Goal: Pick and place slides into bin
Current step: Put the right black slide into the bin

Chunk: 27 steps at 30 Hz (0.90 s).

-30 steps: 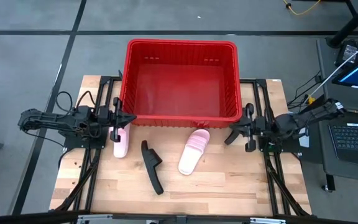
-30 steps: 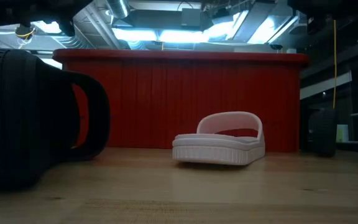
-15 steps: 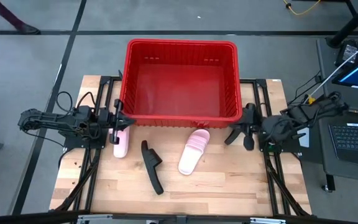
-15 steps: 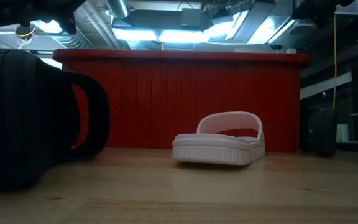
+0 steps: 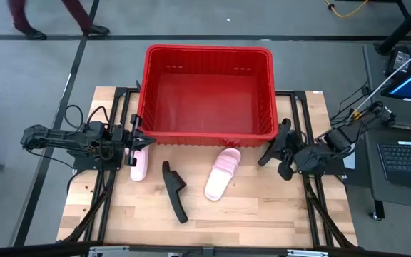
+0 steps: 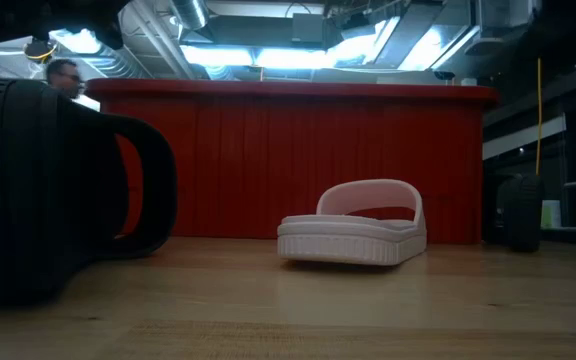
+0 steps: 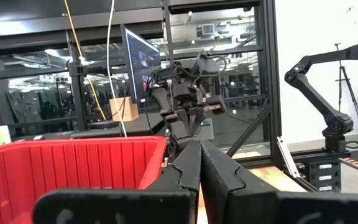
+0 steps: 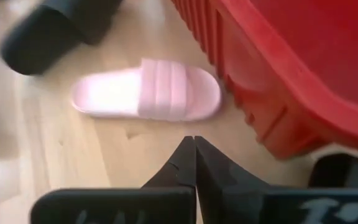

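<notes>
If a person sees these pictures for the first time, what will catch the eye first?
The big red bin at the table's far edge, with nothing visible inside. In front of it lie two pale pink slides and two black slides, with the shut left gripper and right gripper on either side.

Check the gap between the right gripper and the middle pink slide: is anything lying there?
Yes: in the high view, the end of a black slide lies between the right gripper and the pink slide.
</notes>
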Motion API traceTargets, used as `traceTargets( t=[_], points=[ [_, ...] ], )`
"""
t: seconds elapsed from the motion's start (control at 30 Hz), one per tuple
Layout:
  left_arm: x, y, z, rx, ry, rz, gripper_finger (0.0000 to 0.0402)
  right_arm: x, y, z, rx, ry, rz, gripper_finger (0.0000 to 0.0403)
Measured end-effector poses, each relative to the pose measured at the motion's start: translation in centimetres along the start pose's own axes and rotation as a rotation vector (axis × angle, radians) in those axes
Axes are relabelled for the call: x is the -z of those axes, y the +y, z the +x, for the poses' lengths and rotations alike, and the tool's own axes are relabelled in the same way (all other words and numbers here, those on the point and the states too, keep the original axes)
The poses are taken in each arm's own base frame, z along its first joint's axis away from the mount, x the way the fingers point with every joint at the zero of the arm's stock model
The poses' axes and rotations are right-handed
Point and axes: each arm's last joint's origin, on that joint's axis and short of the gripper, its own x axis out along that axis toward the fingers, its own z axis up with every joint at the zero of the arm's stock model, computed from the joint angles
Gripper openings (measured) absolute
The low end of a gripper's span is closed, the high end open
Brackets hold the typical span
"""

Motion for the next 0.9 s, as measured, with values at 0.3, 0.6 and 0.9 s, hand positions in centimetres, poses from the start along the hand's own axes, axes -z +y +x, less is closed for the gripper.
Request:
traceTargets(
  t=[0.3, 0.6, 0.9],
  points=[
    [0.3, 0.0, 0.0, 0.003, 0.035, -0.008, 0.0001, 0.9, 0.9, 2.3, 0.142, 0.115, 0.015, 0.0],
    [0.3, 0.0, 0.0, 0.003, 0.036, -0.009, 0.0008, 1.8, 0.7, 3.2, 0.274, 0.197, 0.042, 0.002],
    [0.3, 0.0, 0.0, 0.003, 0.036, -0.009, 0.0004, 1.3, 0.0, 4.4, 0.397, 0.185, 0.036, 0.0059]
  ],
)
